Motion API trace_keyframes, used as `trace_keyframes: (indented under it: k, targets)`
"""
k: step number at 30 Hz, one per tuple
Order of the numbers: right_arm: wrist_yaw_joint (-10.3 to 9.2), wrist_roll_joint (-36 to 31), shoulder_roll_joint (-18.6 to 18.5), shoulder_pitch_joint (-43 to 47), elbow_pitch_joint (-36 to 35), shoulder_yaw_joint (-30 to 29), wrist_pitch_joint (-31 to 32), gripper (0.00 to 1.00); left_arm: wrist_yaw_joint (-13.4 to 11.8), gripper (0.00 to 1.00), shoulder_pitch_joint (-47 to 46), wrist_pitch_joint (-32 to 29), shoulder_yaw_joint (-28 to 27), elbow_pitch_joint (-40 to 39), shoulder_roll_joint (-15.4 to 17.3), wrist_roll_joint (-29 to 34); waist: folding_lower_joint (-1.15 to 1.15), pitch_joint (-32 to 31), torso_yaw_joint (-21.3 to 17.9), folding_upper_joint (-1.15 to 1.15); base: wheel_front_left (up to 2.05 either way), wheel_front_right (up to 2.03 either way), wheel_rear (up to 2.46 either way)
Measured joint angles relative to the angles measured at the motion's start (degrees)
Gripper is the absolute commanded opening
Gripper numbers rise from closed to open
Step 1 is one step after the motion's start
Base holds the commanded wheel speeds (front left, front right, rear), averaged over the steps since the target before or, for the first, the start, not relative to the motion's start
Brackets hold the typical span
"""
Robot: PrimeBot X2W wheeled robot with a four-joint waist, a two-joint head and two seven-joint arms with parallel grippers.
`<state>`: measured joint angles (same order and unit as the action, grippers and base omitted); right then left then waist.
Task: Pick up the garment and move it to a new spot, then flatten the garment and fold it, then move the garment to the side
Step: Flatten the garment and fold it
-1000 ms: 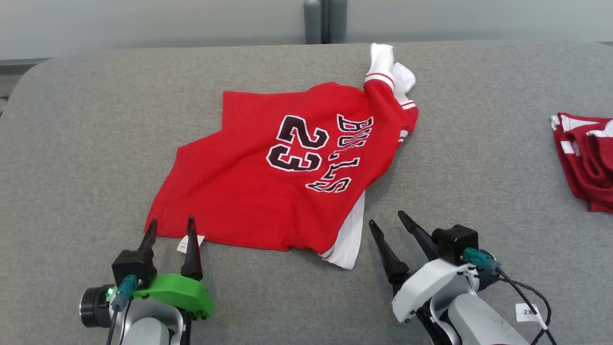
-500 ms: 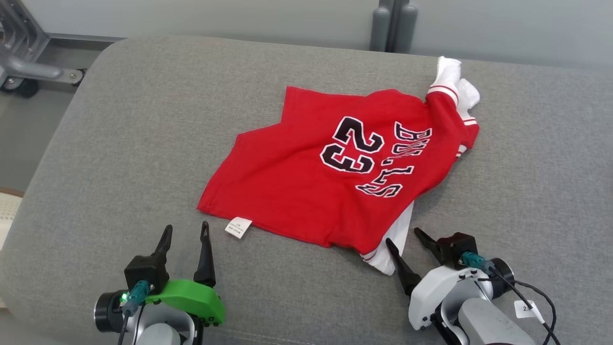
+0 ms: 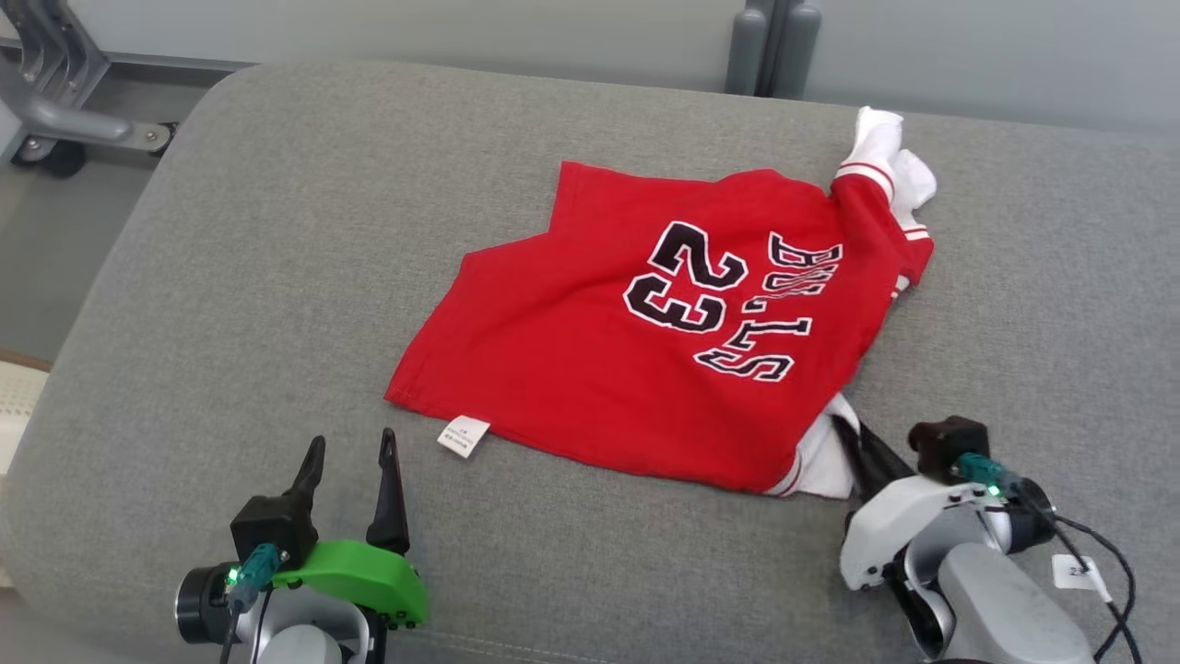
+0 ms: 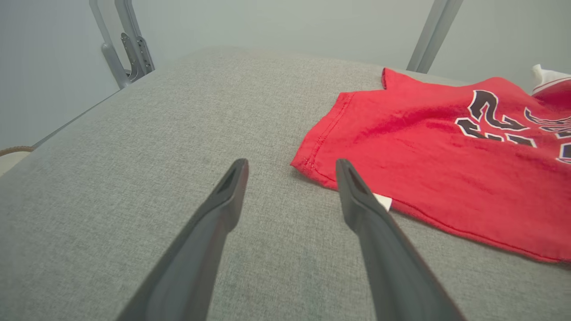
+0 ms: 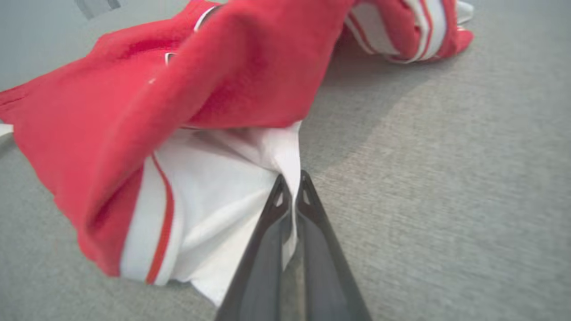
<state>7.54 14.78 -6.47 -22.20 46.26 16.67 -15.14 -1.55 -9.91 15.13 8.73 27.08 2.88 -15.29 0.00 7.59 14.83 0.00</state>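
The garment (image 3: pixel 645 341) is a red jersey with a black "23" and white sleeves, lying spread on the grey cushioned surface (image 3: pixel 230 277). My right gripper (image 3: pixel 853 438) is shut on the jersey's white sleeve at its near right corner; in the right wrist view the white cloth (image 5: pixel 214 196) is pinched between the closed fingers (image 5: pixel 292 187). Near the front left, my left gripper (image 3: pixel 352 452) stands open and holds nothing, a short way from the jersey's near left corner (image 4: pixel 308 165) and its white tag (image 3: pixel 463 435).
The grey surface's rounded left edge (image 3: pixel 83 304) drops to the floor, where a grey metal frame (image 3: pixel 55 111) stands. A grey post (image 3: pixel 772 46) rises behind the far edge. Bare cushion lies left of the jersey.
My right gripper moved forward onto the jersey's white sleeve and shut on it. The head view has shifted, so the jersey now sits further right in it. The left gripper stays open.
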Motion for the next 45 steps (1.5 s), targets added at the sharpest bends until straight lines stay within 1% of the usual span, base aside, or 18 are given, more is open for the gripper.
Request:
trace_keyframes:
  k: [4, 7, 12, 15, 16, 17, 18, 21, 28, 34, 45]
  targets:
    - [0.00, 0.27, -1.24, 2.56, -5.87, -7.03, 0.02, 0.00, -0.02, 1.00, 0.01, 0.00, -0.81, -0.69, -0.02, -0.74, 0.00, -0.28, -2.11, 0.00, 0.00, 0.00, 0.00]
    - [0.00, -0.88, -1.76, 4.60, -9.47, -10.79, 0.01, 0.00, 0.12, 1.00, -0.13, 0.00, -0.46, -0.44, -0.03, -0.75, 0.00, -0.54, -4.16, 0.00, 0.00, 0.00, 0.00]
    - [0.00, -2.67, -1.64, 8.00, -13.19, -14.32, 0.02, 0.00, 0.30, 1.00, -0.43, 0.00, 0.24, 0.54, -0.05, -0.84, 0.00, -1.10, -8.02, 0.00, 0.00, 0.00, 0.00]
    - [0.00, -2.99, -0.53, 10.32, -14.01, -15.53, 0.02, 0.00, 0.26, 1.00, -0.43, 0.00, 0.26, 1.71, -0.07, -1.21, 0.00, -1.50, -10.38, 0.00, 0.00, 0.00, 0.00]
    - [0.00, -3.01, -0.04, 11.22, -14.13, -15.89, 0.01, 0.08, 0.18, 1.00, -0.41, 0.00, 0.22, 2.02, -0.07, -1.25, 0.00, -1.64, -11.12, 0.00, 0.00, 0.00, 0.00]
    - [0.00, -3.10, 0.34, 12.09, -14.12, -16.07, 0.01, 0.49, 0.00, 1.00, -0.41, 0.00, 0.21, 2.34, -0.07, -1.24, 0.00, -1.81, -11.85, 0.00, 0.00, 0.00, 0.00]
    - [0.00, -3.15, 0.64, 12.83, -14.13, -16.23, 0.01, 1.00, -0.04, 1.00, -0.35, 0.00, 0.15, 2.74, -0.07, -1.24, 0.00, -1.98, -12.53, 0.00, 0.00, 0.00, 0.00]
    - [-0.01, -3.50, 1.31, 14.50, -14.99, -17.26, 0.02, 1.00, -0.21, 1.00, -0.10, 0.00, -0.33, 3.48, -0.09, -1.12, 0.00, -2.57, -14.38, 0.00, 0.00, 0.00, 0.00]
    - [-0.01, -5.76, 2.40, 16.09, -20.40, -19.61, 0.02, 1.00, -0.46, 1.00, 1.86, 0.00, -2.37, 3.99, -0.08, 0.33, 0.00, -4.42, -17.14, 0.00, 0.00, 0.00, 0.00]
    - [-0.01, -7.10, 3.10, 16.25, -24.30, -20.24, 0.01, 1.00, -0.40, 1.00, 3.67, 0.00, -3.44, 3.45, -0.08, 0.82, 0.00, -5.85, -18.41, 0.00, 0.00, 0.00, 0.00]
    - [-0.01, -8.18, 3.48, 17.30, -27.38, -20.64, 0.01, 1.00, -0.47, 1.00, 6.07, 0.00, -3.16, 2.16, -0.08, 1.04, 0.00, -7.20, -19.24, 0.00, 0.00, 0.00, 0.00]
